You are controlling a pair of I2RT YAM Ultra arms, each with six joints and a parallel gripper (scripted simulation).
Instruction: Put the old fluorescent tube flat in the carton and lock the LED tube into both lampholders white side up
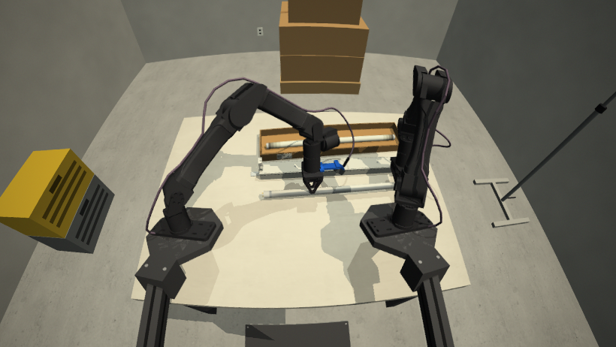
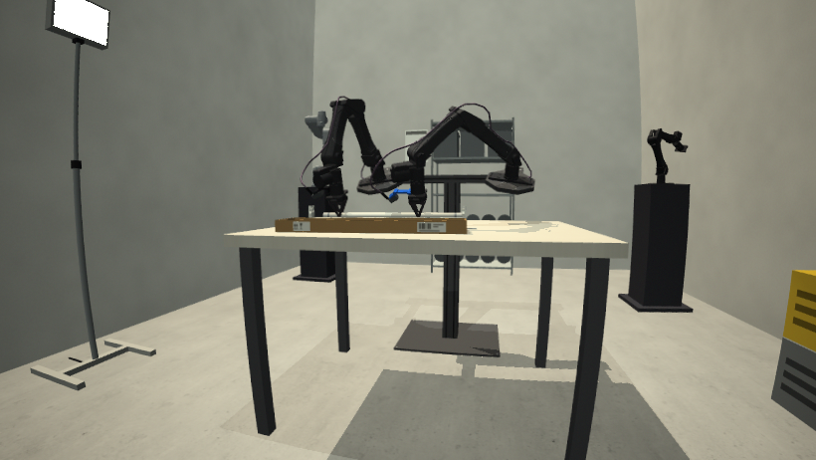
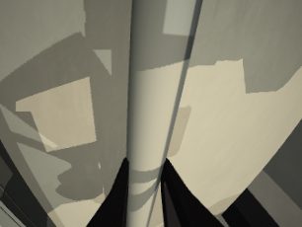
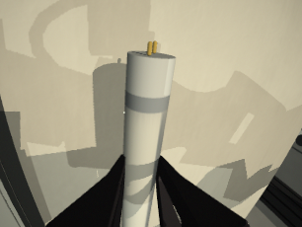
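The white LED tube (image 1: 370,188) (image 3: 155,99) (image 4: 145,128) runs left to right in front of the fixture, just above the bench. My left gripper (image 1: 312,191) (image 2: 418,213) (image 3: 145,163) is shut on its middle part. My right gripper (image 2: 338,213) (image 4: 140,161) is shut on it near one end, where two brass pins show; the arm hides this grip in the top view. The old fluorescent tube (image 1: 366,139) lies lengthwise inside the open carton (image 1: 271,153) (image 2: 365,226). The light fixture (image 1: 282,170) stands along the carton's near side, with no tube seen in it. Its right end is hidden.
The carton sits on the bench (image 1: 267,258) (image 2: 513,247) behind the fixture. The left forearm passes over the carton and fixture. The right arm (image 1: 413,142) stands over their right ends. A stack of boxes (image 1: 323,40) stands beyond the bench.
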